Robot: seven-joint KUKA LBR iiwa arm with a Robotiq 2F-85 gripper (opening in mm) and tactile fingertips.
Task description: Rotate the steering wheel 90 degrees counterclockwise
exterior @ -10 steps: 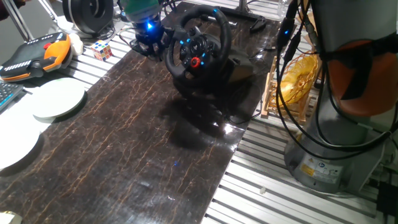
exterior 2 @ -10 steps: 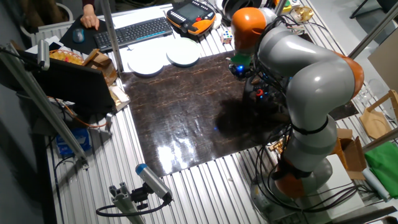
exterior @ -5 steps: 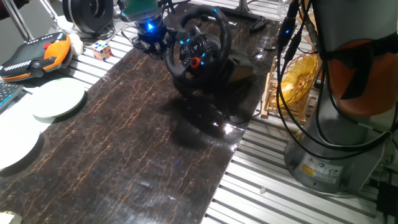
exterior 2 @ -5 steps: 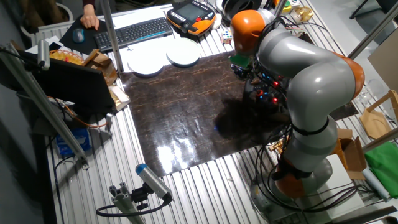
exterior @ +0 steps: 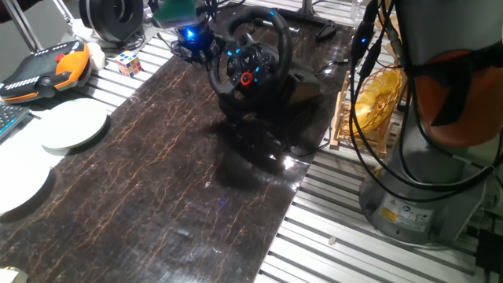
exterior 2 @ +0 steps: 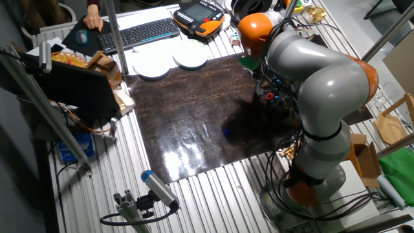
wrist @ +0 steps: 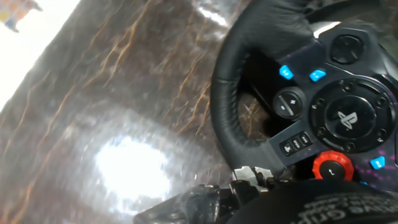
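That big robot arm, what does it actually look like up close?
The arm is made of fat, rounded silver-grey segments with bright orange joint caps. Black cables run down its side to a grey base. The gripper is small, dark, with a teal-green collar and a glowing blue light.

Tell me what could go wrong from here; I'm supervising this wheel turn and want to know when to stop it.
1. The tool sits at the rim of the steering wheel; its grip isn't visible, so it may slip off mid-turn.
2. The wheel's base rests on the glossy dark mat, so it might slide rather than rotate.
3. A Rubik's cube sits near the tool; a wide swing could knock it.
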